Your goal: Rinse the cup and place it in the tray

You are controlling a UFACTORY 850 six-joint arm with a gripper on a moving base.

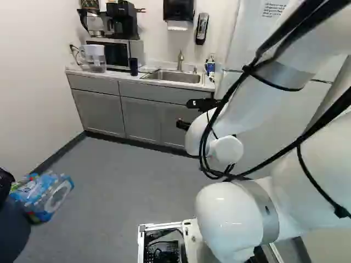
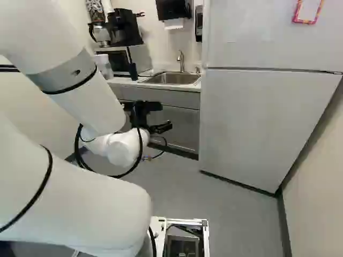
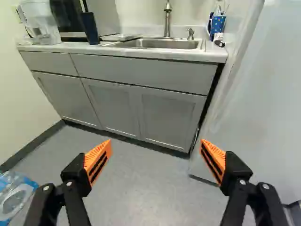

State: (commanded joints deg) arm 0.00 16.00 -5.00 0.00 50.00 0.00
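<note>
My gripper (image 2: 159,116) is stretched out ahead of the arm, level with the lower cabinets. In the wrist view the gripper (image 3: 156,157) stands wide open with nothing between its orange pads. On the counter ahead, a dark blue cup (image 3: 91,29) with a thin dark stick rising from it stands beside the microwave. The steel sink (image 3: 162,44) and its faucet (image 3: 167,18) lie further along the counter. Between cup and sink is a flat, low thing (image 3: 120,37); whether it is the tray I cannot tell.
Grey cabinets (image 3: 117,106) stand below the counter, a white fridge (image 2: 257,123) to their right. A water pitcher (image 1: 94,58), microwave (image 1: 116,53) and dotted blue cup (image 3: 217,24) share the counter. Wrapped bottles (image 1: 44,194) lie on the floor at the left of the left base view.
</note>
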